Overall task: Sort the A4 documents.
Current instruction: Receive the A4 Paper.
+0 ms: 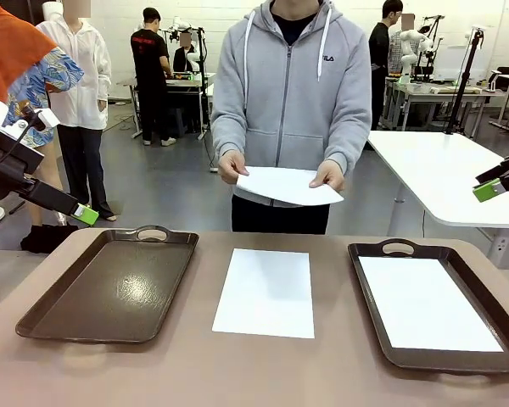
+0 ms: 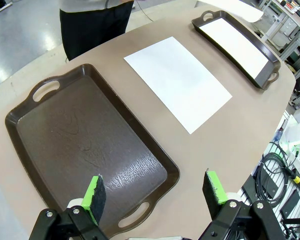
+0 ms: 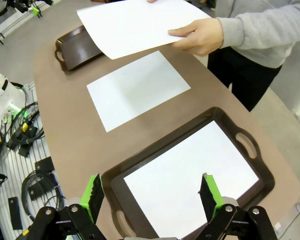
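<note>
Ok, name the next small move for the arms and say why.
Probably lower the left fingers toward the middle sheet: they are open, the left tray is empty, and the right tray already holds one sheet.

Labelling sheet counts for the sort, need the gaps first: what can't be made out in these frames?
- The held sheet, front view: one page or several, too thin to tell.
- The right tray, front view: near right corner cut off by the picture's edge.
- The sheet in that tray: single or stacked, edges too thin to tell.
- The left tray, right wrist view: mostly hidden behind the held sheet.
</note>
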Robot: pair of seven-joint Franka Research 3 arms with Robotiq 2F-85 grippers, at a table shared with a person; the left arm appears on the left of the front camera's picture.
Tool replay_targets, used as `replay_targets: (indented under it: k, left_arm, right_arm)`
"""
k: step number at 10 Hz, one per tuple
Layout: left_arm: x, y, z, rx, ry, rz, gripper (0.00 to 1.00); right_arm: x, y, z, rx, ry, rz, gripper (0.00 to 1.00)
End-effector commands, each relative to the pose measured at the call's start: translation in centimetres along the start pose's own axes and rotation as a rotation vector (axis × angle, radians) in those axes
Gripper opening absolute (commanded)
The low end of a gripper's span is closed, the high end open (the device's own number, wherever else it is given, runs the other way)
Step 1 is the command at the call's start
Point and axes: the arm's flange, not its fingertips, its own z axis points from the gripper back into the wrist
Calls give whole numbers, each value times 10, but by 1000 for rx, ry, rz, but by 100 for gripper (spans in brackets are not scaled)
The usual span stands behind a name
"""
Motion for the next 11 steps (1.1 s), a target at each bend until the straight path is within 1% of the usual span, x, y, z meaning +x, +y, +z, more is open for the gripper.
replay_targets:
  k: [1,11]
  left_arm:
    - [-1,2,0,-16,-5,-7,100]
    - [-1,2,0,-16,-5,-7,100]
  right_arm:
    - [0,0,0,0,0,-3,100]
    - [0,0,0,0,0,-3,100]
